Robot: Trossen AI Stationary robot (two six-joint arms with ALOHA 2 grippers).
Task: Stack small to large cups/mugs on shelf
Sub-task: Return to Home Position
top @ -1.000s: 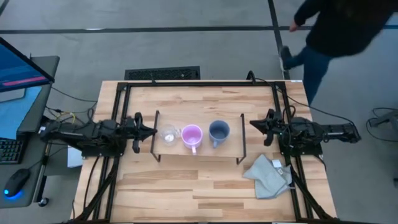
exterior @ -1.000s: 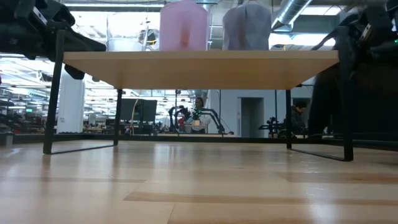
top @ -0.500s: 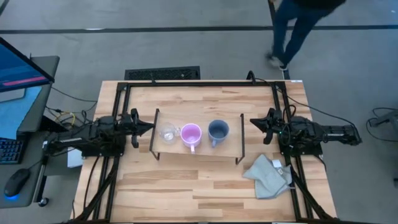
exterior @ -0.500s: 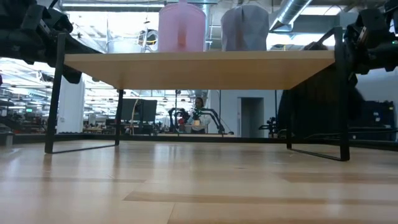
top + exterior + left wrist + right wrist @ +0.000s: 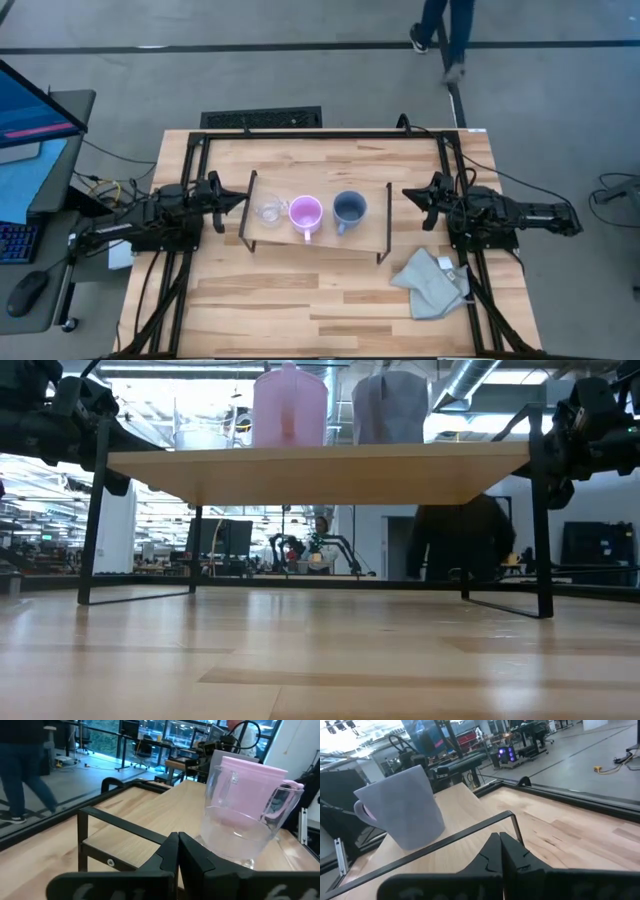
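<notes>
On the shelf (image 5: 320,238), a light wooden top on black wire legs, three cups stand in a row: a clear glass cup (image 5: 268,211) on the left, a pink mug (image 5: 305,212) in the middle, a blue-grey mug (image 5: 349,207) on the right. My left gripper (image 5: 243,200) is shut at the shelf's left end, its tips (image 5: 178,840) just short of the glass cup (image 5: 245,820). My right gripper (image 5: 404,195) is shut just off the shelf's right end, pointing at the blue-grey mug (image 5: 402,807). My left gripper's shut fingers come level from the table's left side and end at the shelf's left wire rail (image 5: 125,827). I cannot tell whether they touch it. My right gripper touches nothing.
A grey-green cloth (image 5: 432,283) lies on the table near its right near corner. The black frame (image 5: 320,134) runs along the table's far edge. A person's legs (image 5: 445,30) are on the floor beyond the table. A monitor and keyboard stand left of the table.
The shelf with its three cups has slid a little toward the table's far edge and left. My left gripper has moved a little toward the far edge, still shut. The person beyond the table has walked farther away.
</notes>
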